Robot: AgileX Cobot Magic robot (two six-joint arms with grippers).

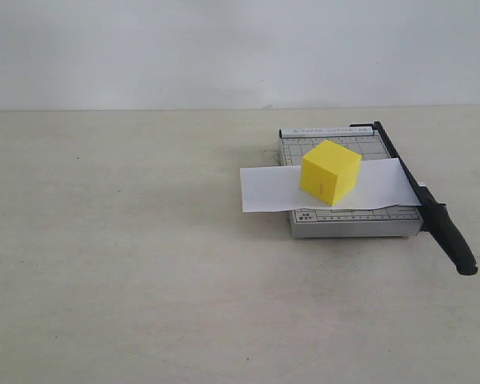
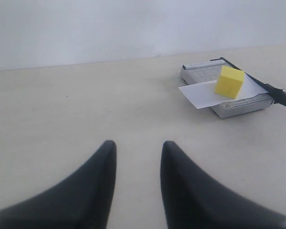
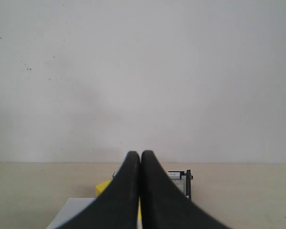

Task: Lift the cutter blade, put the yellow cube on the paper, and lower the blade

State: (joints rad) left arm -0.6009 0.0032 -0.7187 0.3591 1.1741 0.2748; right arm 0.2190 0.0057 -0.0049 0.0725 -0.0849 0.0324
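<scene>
The yellow cube (image 1: 330,170) rests on the white paper (image 1: 266,189), which lies across the grey gridded cutter board (image 1: 348,225). The black cutter blade (image 1: 442,225) lies down along the board's right edge, its thick handle end sticking out toward the front. Neither gripper shows in the exterior view. The left wrist view has my left gripper (image 2: 137,145) open over bare table, well short of the cube (image 2: 229,81), paper (image 2: 196,93) and blade (image 2: 282,95). My right gripper (image 3: 140,156) is shut with nothing in it; behind its fingers show the cube (image 3: 103,187), paper (image 3: 72,207) and board (image 3: 178,180).
A beige tabletop (image 1: 128,264) stretches to the left of and in front of the cutter. A plain white wall (image 1: 224,48) stands behind the table's far edge.
</scene>
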